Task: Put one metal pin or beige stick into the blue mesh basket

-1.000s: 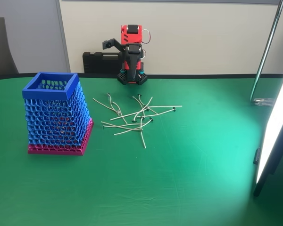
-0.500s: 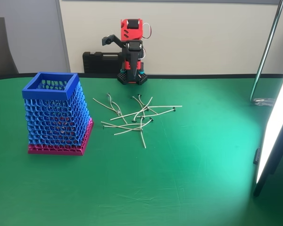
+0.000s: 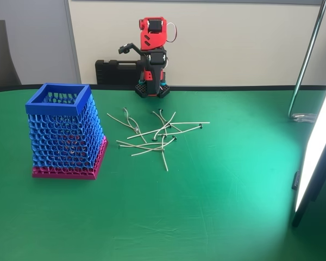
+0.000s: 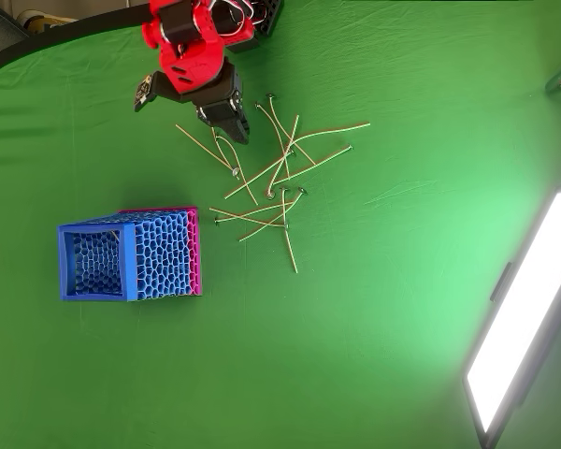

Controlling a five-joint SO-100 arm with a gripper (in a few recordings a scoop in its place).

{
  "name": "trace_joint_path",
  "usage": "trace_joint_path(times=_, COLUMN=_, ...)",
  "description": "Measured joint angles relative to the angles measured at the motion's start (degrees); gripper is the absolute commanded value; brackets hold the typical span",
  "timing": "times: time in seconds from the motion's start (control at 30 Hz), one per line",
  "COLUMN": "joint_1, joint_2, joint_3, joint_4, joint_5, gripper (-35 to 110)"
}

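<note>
A tall square blue lattice basket [image 3: 65,133] with a solid blue rim and a magenta-pink base band stands upright at the left of the fixed view, its top open. About a dozen thin, pale beige, slightly bent sticks [image 3: 158,136] lie crisscrossed in a loose pile on the green surface just right of the basket, near the frame's centre; in the overhead view the pile [image 4: 271,182] sits above and to the right of the basket [image 4: 131,254], apart from it.

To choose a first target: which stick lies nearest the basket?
The stick at the pile's left edge in the overhead view; its tip points toward the basket's pink base.

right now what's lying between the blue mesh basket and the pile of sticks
Nothing: in the overhead view only bare green table separates the blue mesh basket from the nearest beige sticks. The fixed view shows the same gap.
</note>
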Motion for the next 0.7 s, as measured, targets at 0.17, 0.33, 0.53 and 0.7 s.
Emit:
trace_joint_path(times=0.17, joint_1=1.05, joint_2=-0.09, joint_3=-1.23, joint_4=6.24, joint_5=0.44, gripper=13)
trace_joint_path(times=0.33, joint_1=7.29, joint_2=-3.16, joint_3=-4.66, joint_4=9.14, joint_5=-1.67, gripper=14)
trace_joint_path(times=0.53, joint_1=15.38, joint_2=-8.61, joint_3=-6.24, joint_4=8.35, joint_5=-5.71, gripper=14)
trace_joint_path(times=0.7, joint_1=20.74, joint_2=-13.18, joint_3=-6.33, joint_4=3.25, joint_5=-9.93, gripper=16)
